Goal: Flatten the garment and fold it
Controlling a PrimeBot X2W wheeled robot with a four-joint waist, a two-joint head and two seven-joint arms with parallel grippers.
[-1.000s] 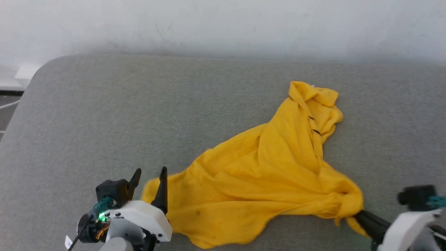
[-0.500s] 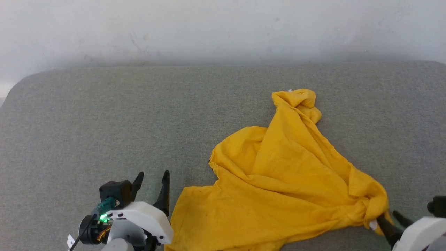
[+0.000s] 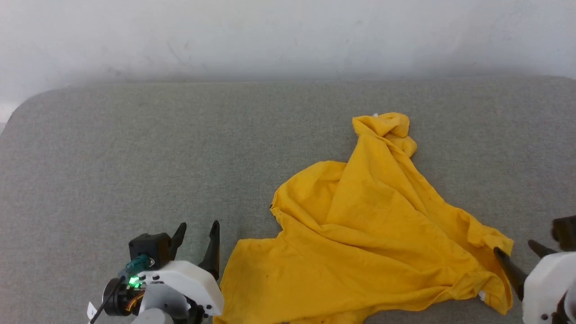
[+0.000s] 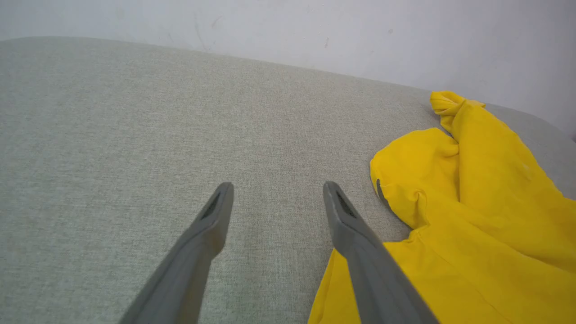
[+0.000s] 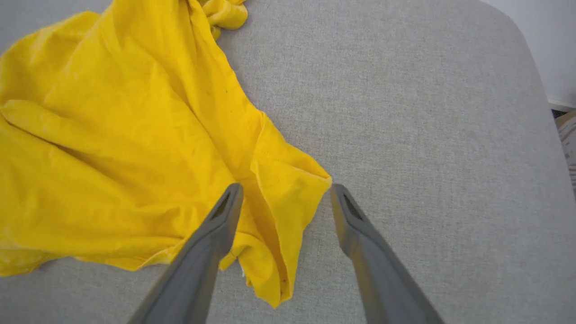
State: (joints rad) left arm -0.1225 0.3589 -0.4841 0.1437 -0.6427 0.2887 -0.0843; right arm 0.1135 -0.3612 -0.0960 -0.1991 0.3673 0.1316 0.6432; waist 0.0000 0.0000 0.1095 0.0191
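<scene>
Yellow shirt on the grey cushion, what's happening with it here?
A two-armed robot is working on the yellow shirt, which lies crumpled on the grey cushion, bunched at its far end, not yet flat or folded. Both pincers are open and hold nothing. The right pincer has the shirt's near right corner between its open fingers; the left pincer sits just beside the shirt's left edge.

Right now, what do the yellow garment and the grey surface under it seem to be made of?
The garment: thin soft cloth, probably cotton jersey, matte; it lies in loose folds. The grey surface: woven upholstery fabric, matte, with a fine speckled weave; its rounded corner suggests padding.
</scene>
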